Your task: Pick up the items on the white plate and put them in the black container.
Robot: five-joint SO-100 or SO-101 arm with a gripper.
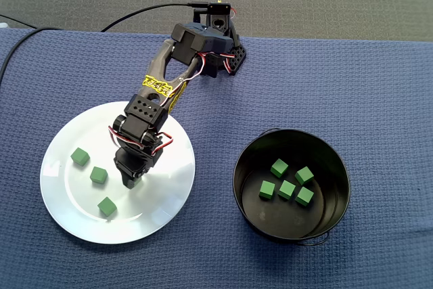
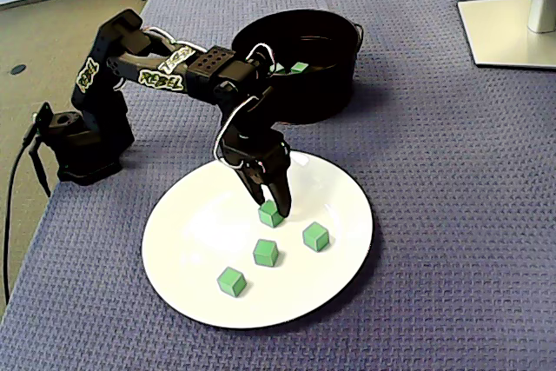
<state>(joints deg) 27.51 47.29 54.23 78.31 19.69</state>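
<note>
A white plate [image 1: 162, 201] [image 2: 187, 223] lies on the blue cloth. In one fixed view four green cubes show on it: one [image 2: 271, 214] between my fingers and three loose ones [image 2: 315, 236] [image 2: 265, 253] [image 2: 231, 281]. The other fixed view shows only three cubes [image 1: 80, 156] [image 1: 99, 176] [image 1: 106, 206]; the arm hides the fourth. My gripper [image 2: 274, 209] [image 1: 130, 179] points down onto the plate, its jaws narrowed against both sides of that cube, which rests at plate level. The black container [image 1: 338, 167] [image 2: 334, 97] holds several green cubes [image 1: 287, 189].
The arm's base [image 1: 220, 55] [image 2: 82, 149] stands at the cloth's edge, with a cable [image 1: 135, 15] trailing off it. A white monitor foot [image 2: 512, 28] sits on the cloth at one corner. The container stands a short gap from the plate.
</note>
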